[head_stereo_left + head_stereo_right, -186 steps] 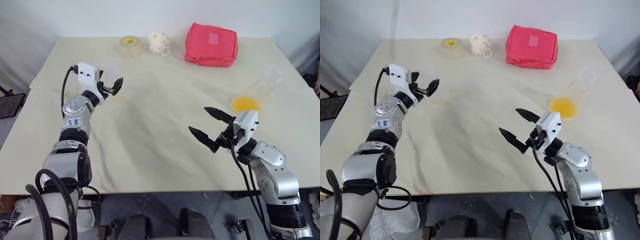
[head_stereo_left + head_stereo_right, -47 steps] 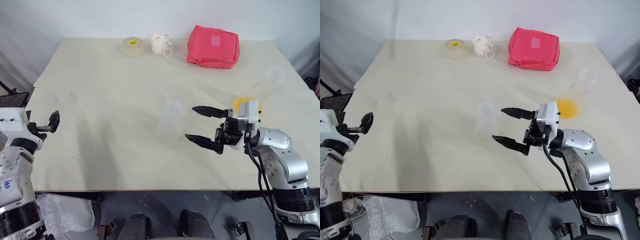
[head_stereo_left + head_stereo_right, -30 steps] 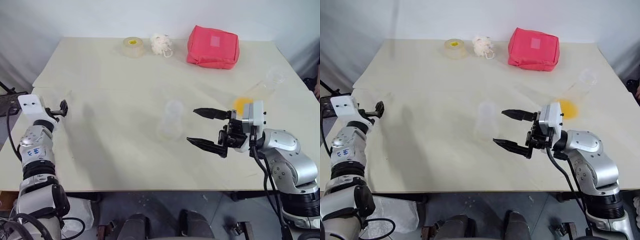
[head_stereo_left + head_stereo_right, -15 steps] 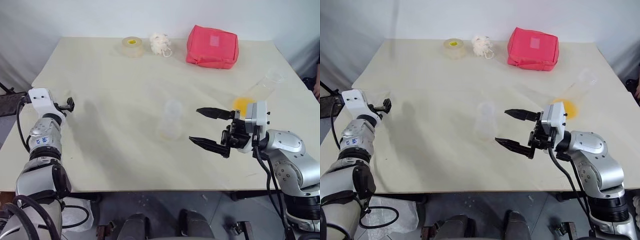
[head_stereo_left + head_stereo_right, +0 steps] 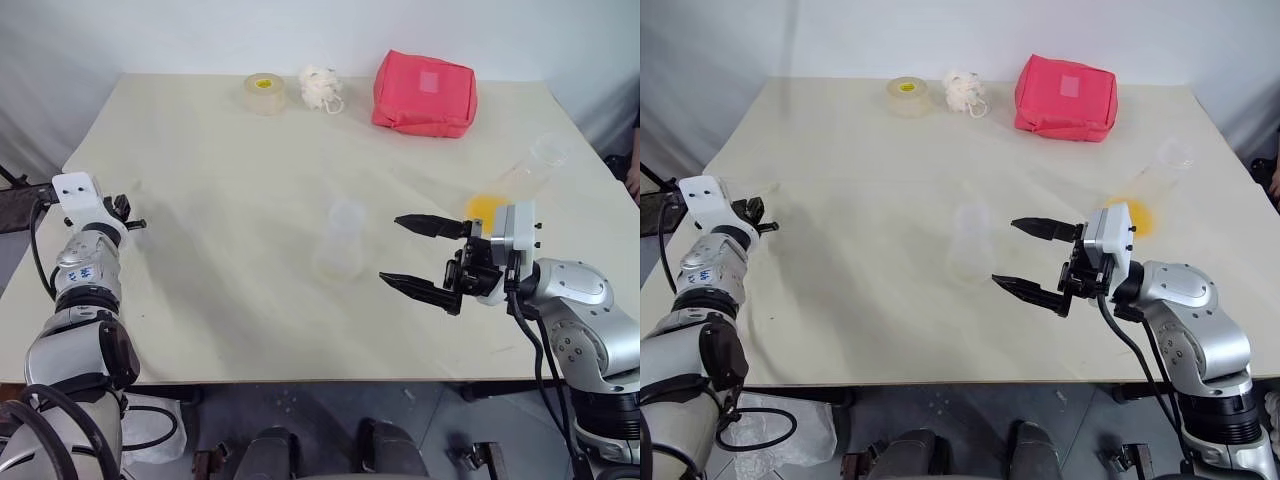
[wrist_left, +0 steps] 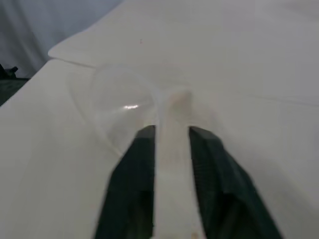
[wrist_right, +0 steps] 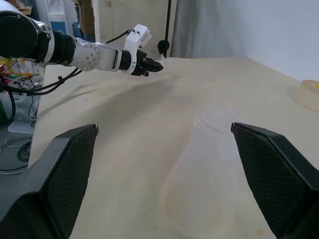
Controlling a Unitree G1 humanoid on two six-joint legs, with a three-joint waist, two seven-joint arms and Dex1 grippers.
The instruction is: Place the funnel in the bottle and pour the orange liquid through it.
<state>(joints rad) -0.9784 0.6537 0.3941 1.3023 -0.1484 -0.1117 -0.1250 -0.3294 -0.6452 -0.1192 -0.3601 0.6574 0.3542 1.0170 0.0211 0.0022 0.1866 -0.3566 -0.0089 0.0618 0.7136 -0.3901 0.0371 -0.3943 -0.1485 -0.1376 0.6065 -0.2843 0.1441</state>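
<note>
The funnel (image 6: 127, 102), a clear cone, lies on the table near its left edge, seen in the left wrist view. My left gripper (image 6: 172, 130) (image 5: 128, 222) reaches level over the table and is opening just short of the funnel's narrow stem. The bottle (image 5: 342, 240) (image 7: 204, 179) stands upright in the middle of the table. Just right of it, my right gripper (image 5: 420, 255) is open and empty, its fingers pointing at the bottle without touching. The orange liquid (image 5: 486, 206) pools inside a clear flask (image 5: 530, 170) standing upright at the right.
A red pouch (image 5: 424, 92), a tape roll (image 5: 264, 93) and a white fluffy ball (image 5: 319, 87) sit along the table's far edge. A seam in the tabletop runs across the left side.
My left gripper's fingers have begun to open just short of the funnel's stem; half a second ago they were closed together. The right arm and the bottle have stayed where they were.
</note>
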